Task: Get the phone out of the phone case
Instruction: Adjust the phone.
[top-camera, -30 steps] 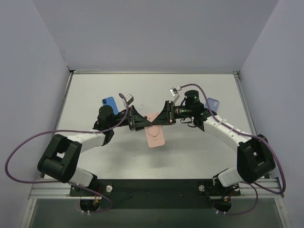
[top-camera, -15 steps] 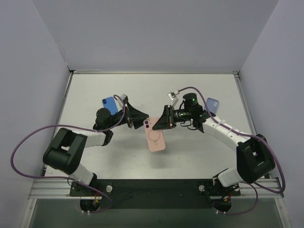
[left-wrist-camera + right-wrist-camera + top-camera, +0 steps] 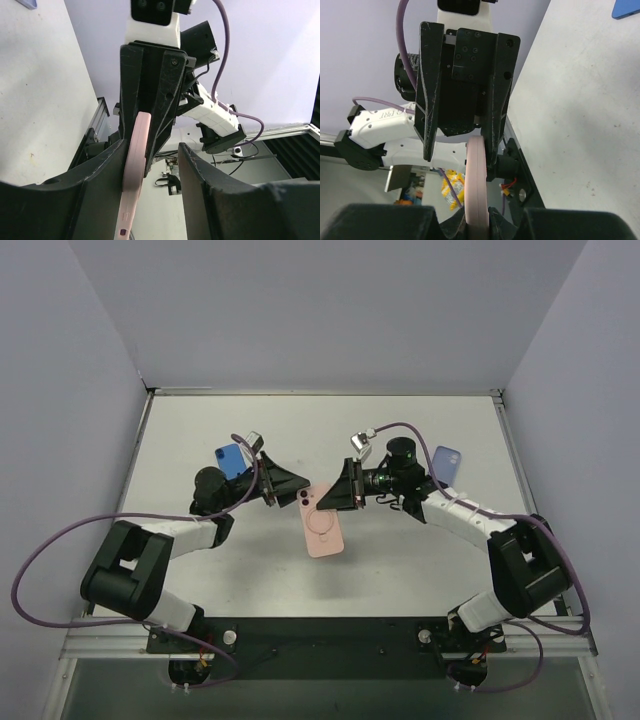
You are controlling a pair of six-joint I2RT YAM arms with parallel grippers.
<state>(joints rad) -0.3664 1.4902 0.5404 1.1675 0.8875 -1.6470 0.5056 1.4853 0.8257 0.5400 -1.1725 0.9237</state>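
The pink cased phone point(image 3: 324, 530) hangs above the table's middle, its back with a ring mark facing up. My right gripper point(image 3: 340, 496) is shut on its upper right edge; in the right wrist view the pink edge point(image 3: 476, 175) is pinched between my right gripper point(image 3: 477, 217)'s fingers. My left gripper point(image 3: 293, 490) is open at the phone's upper left corner. In the left wrist view the phone's edge point(image 3: 135, 165) lies against the left finger of my left gripper point(image 3: 151, 150), with a wide gap to the right finger.
A blue phone point(image 3: 232, 457) lies on the table behind the left arm. A pale blue phone or case point(image 3: 448, 462) lies behind the right arm. Grey walls close the table on three sides.
My left gripper let go of the phone, drew back to the left and now stands open at its corner. The phone, held by the right gripper alone, has swung slightly.
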